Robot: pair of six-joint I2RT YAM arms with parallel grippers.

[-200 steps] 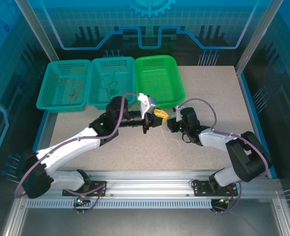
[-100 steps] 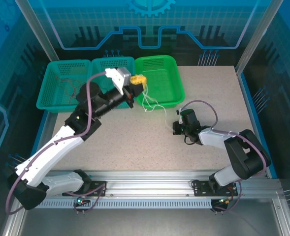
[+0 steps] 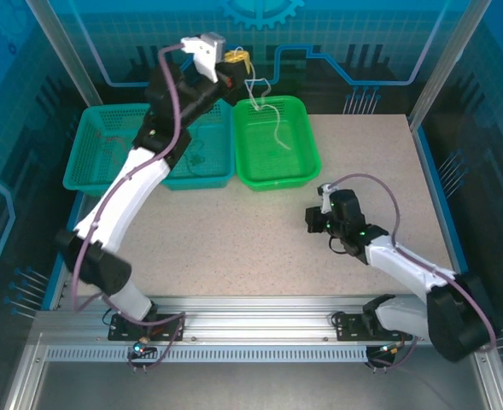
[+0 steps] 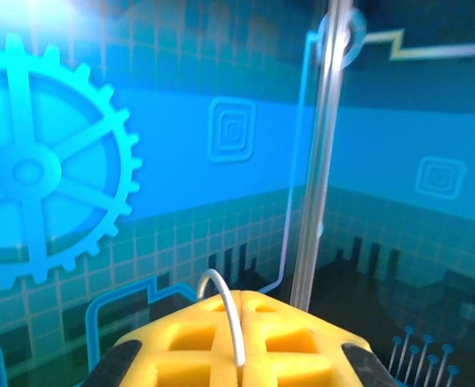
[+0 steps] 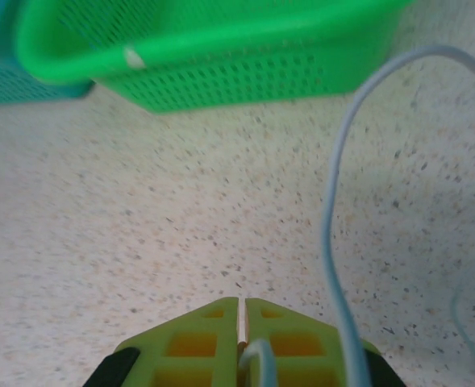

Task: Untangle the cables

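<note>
Left gripper (image 3: 238,61): clamped on pale cable (image 3: 272,128), high above back rim of bright green basket (image 3: 312,162). Cable's lower end dangling into basket, tip hard to trace against mesh. Right gripper (image 5: 241,305): low over table (image 3: 234,248), pads pressed together on grey-white cable (image 5: 331,201), its loop cut off at right edge of wrist view. Middle teal basket (image 3: 221,175): half hidden behind left arm (image 3: 136,184). Far-left teal basket (image 3: 76,175): thin reddish strands (image 3: 110,149), connectors too small to tell. Gear emblem (image 3: 261,10) on back wall: cropped at top.
</note>
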